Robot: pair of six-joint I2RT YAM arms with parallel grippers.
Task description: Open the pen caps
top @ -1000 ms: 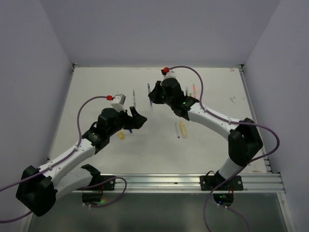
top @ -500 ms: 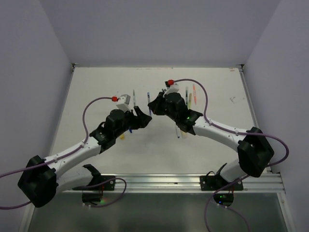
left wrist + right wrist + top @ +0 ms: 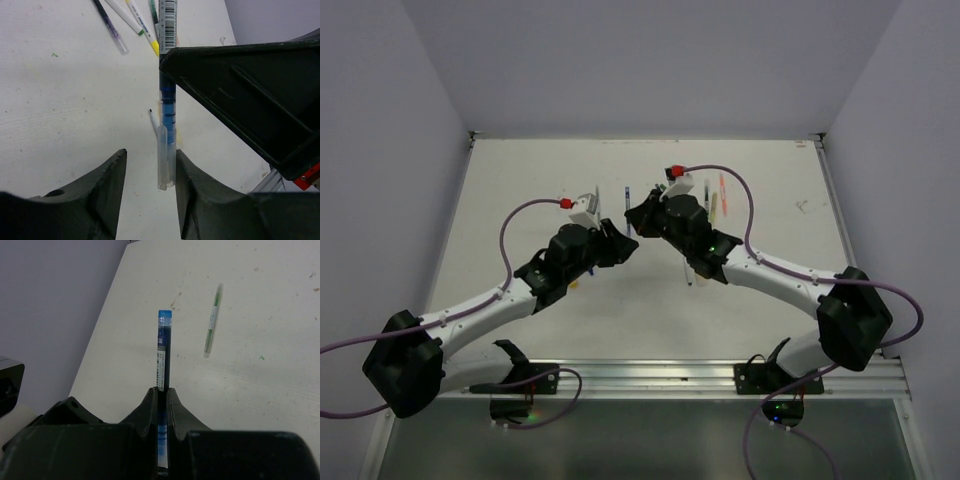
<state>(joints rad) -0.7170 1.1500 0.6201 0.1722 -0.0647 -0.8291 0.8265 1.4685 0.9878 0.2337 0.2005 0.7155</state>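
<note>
My right gripper [image 3: 162, 390] is shut on a blue pen [image 3: 163, 340] with a barcode label and holds it in the air above the table's middle [image 3: 635, 215]. The pen's other end carries a clear pen cap [image 3: 165, 162]. This cap lies between the fingers of my left gripper [image 3: 150, 155], which faces the right one [image 3: 625, 243]. The left jaws are open: one finger [image 3: 187, 175] touches the cap, while a gap separates the other from it. More pens [image 3: 127, 17] lie on the table behind.
A green pen [image 3: 212, 320] lies on the white table [image 3: 520, 200]. Several pens [image 3: 708, 200], one of them orange [image 3: 723, 190], lie at the back right. Another pen [image 3: 689, 275] lies under the right arm. Grey walls enclose the table on three sides.
The two arms have drawn together over the table's middle. The right gripper brought the blue pen to the left gripper, whose jaws have narrowed around the clear cap.
</note>
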